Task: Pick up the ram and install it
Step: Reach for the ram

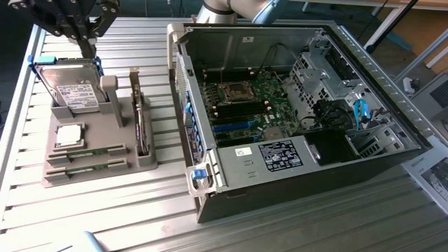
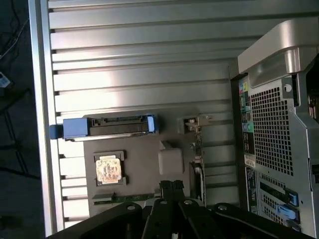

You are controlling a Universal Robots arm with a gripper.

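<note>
Ram sticks (image 1: 85, 154) lie slotted along the gray holder's (image 1: 120, 163) edge opposite the hard drive (image 1: 70, 86). The gripper (image 1: 87, 47) hangs above, fingers pressed together, empty.

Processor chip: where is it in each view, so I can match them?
Exterior view: processor chip lies in the grey holder, at the exterior view's left, near the upright hard drive.
Wrist view: processor chip between hard drive and ram.
Shared landmark: the blue-framed hard drive.

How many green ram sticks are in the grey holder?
2: one ram stick beside the silver chip, the other next to it at the holder's outer edge.
</note>
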